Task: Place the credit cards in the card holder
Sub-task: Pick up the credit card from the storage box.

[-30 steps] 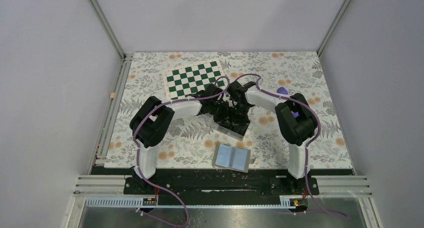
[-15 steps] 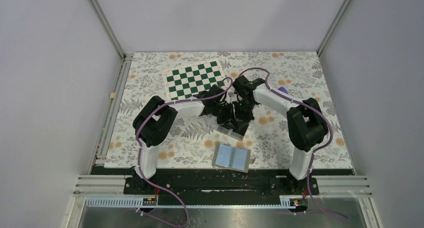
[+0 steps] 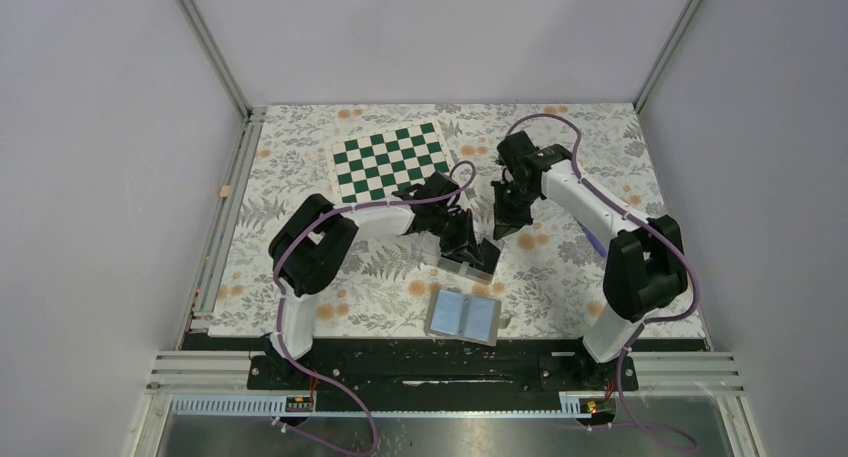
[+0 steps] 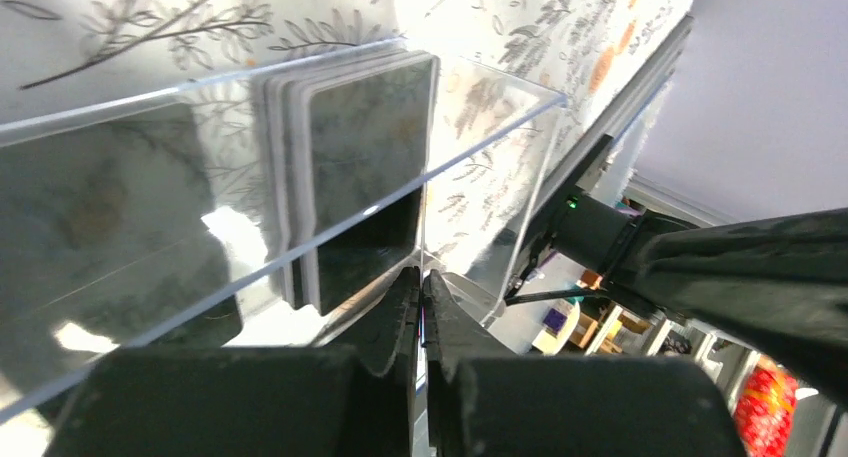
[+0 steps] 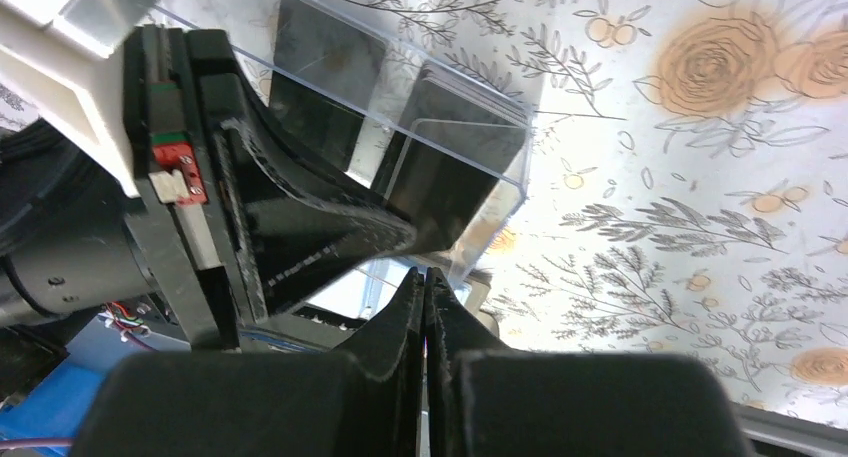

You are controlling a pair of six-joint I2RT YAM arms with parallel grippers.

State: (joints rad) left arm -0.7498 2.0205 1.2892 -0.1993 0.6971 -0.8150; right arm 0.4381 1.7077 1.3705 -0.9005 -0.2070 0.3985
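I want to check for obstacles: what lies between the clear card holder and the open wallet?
Nothing stands there. The top view shows only bare floral tablecloth between the card holder and the wallet.

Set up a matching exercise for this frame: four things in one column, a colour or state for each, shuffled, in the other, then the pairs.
1 chessboard
2 wallet
3 card holder
4 right hand

A clear, with black cards inside
B shut
C green and white checks
D lying open, blue inside up

Pairs: 1-C, 2-D, 3-A, 4-B
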